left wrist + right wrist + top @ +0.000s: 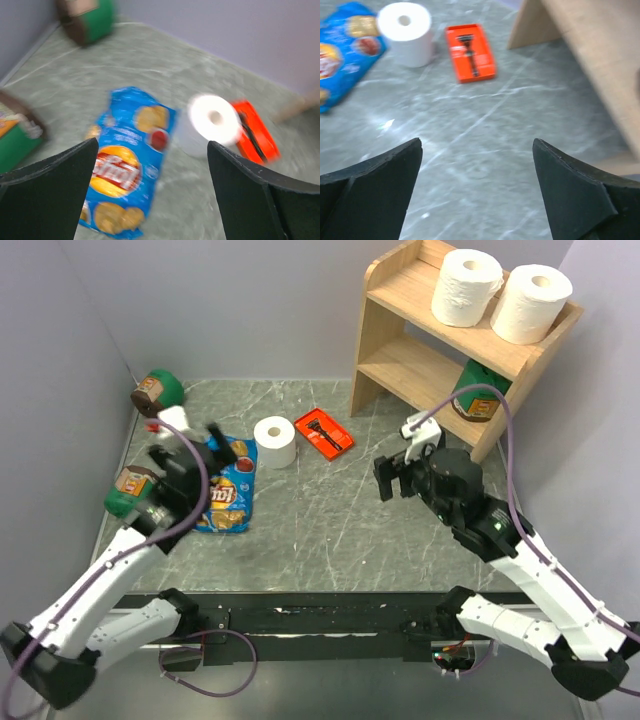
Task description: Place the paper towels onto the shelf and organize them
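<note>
Two white paper towel rolls [466, 287] [531, 303] stand on the top tier of the light wood shelf [415, 365] at the back right. A third roll [275, 442] stands upright on the table; it also shows in the left wrist view [214, 120] and the right wrist view [406, 33]. My left gripper [203, 445] is open and empty, above the blue chip bag [226, 496], left of the roll. My right gripper [396, 475] is open and empty over the table in front of the shelf.
An orange razor pack [323, 432] lies right of the loose roll. Green canisters lie at the left wall [158, 391] [130, 490], another stands on the shelf's lower tier [477, 395]. The chip bag also shows in the left wrist view [125, 160].
</note>
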Robot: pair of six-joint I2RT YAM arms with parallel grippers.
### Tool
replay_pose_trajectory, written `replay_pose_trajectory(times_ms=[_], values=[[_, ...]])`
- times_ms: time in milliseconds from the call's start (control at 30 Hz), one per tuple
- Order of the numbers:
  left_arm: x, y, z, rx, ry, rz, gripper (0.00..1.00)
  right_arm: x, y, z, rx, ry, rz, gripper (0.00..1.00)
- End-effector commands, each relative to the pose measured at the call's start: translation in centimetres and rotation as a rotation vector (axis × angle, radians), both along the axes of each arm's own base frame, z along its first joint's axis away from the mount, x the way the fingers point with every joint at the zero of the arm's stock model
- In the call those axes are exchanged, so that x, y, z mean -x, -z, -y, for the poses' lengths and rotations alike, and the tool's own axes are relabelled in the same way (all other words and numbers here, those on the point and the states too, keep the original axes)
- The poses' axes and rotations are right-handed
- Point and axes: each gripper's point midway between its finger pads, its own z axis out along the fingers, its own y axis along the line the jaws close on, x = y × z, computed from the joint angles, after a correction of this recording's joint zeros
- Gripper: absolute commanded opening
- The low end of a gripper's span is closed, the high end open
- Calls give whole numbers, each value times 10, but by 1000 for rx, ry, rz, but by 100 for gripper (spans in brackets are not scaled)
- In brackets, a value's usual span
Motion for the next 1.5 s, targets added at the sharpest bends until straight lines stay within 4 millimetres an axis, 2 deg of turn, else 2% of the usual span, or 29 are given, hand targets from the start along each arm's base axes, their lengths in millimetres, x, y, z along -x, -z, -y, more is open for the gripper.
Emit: replay_pose_trajectory(times_ms=[0, 33, 67, 133, 167, 233, 267, 300, 333, 367, 433, 467, 533, 567, 600, 633, 667, 733, 867, 900, 1067, 1200, 1333, 1467], values=[[-12, 12, -38, 237, -50, -61, 96, 15, 2, -19, -143, -75, -34, 99], [-12, 19, -47, 273, -84, -64, 96, 16, 5, -18, -141, -74, -42, 100], [-11, 20, -70, 307, -149, -44, 96, 17, 10, -20, -139, -78, -50, 100], [-6, 32, -95, 364, -232, -34, 96, 20, 14, -22, -137, -99, -65, 100], [-2, 36, -119, 388, -298, -24, 96, 21, 17, -23, -134, -106, -72, 100], [4, 46, -140, 420, -367, -4, 97, 24, 20, -25, -135, -123, -84, 100], [9, 51, -160, 437, -427, 6, 96, 25, 22, -26, -134, -131, -86, 100], [10, 53, -168, 447, -438, 14, 96, 26, 23, -28, -133, -141, -91, 99], [12, 66, -175, 451, -453, -8, 96, 28, 23, -29, -133, -154, -91, 100], [18, 71, -193, 456, -501, -6, 96, 28, 24, -29, -130, -156, -93, 100], [20, 85, -197, 481, -497, -23, 96, 28, 22, -29, -128, -162, -91, 99], [24, 87, -207, 492, -525, -10, 96, 28, 21, -29, -130, -160, -87, 99], [23, 95, -209, 531, -494, 23, 96, 29, 18, -30, -141, -164, -86, 100], [27, 96, -221, 541, -519, 52, 96, 30, 16, -32, -148, -176, -88, 100], [28, 101, -224, 556, -518, 61, 96, 31, 15, -33, -153, -183, -89, 100], [27, 116, -219, 597, -490, 42, 96, 32, 15, -34, -156, -188, -93, 100], [28, 113, -230, 597, -496, 80, 96, 32, 14, -35, -158, -195, -96, 99], [29, 127, -232, 632, -479, 56, 96, 32, 14, -34, -161, -186, -101, 99], [40, 140, -248, 663, -559, 57, 96, 31, 14, -33, -167, -168, -113, 99], [38, 137, -252, 657, -557, 92, 96, 31, 14, -34, -169, -168, -116, 100], [24, 153, -251, 744, -529, 90, 99, 32, 10, -35, -187, -166, -123, 99], [11, 153, -249, 753, -456, 100, 99, 34, 7, -33, -190, -165, -118, 99], [8, 167, -251, 798, -480, 95, 97, 35, 6, -31, -185, -168, -104, 99], [-11, 154, -243, 757, -417, 137, 95, 36, 7, -27, -170, -162, -99, 99]])
